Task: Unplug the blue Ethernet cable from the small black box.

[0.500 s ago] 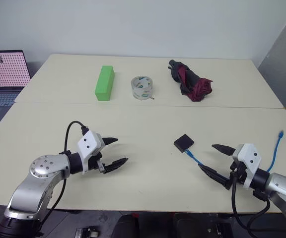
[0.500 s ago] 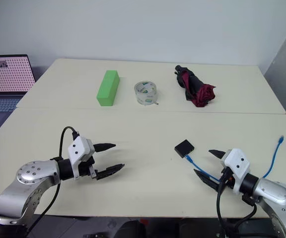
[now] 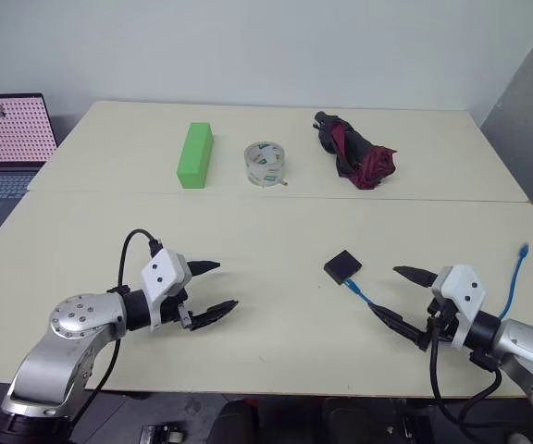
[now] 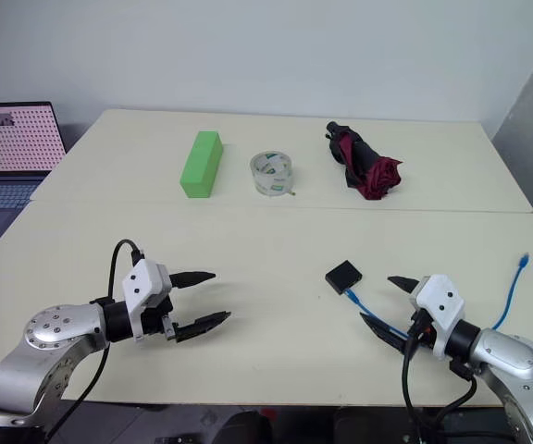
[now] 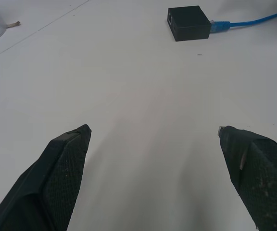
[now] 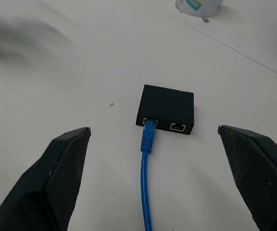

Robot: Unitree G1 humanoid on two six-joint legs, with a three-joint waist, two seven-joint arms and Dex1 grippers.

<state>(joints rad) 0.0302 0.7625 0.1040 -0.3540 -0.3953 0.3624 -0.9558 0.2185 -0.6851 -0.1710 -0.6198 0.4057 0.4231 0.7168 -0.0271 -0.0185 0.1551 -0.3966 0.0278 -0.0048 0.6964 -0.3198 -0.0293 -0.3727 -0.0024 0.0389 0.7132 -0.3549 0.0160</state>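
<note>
Blue cable [image 6: 146, 183] plugged into black box [image 6: 166, 109], running back toward right gripper [image 4: 385, 303]; bare table [image 4: 266, 250] around. Both grippers, left gripper [image 4: 204, 298] included, spread wide, empty.

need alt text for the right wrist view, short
A small black box sits on a pale table with a blue Ethernet cable plugged into one of its two ports; the other port is empty. The right hand is open, its two black fingers apart on either side of the cable, touching nothing.
</note>
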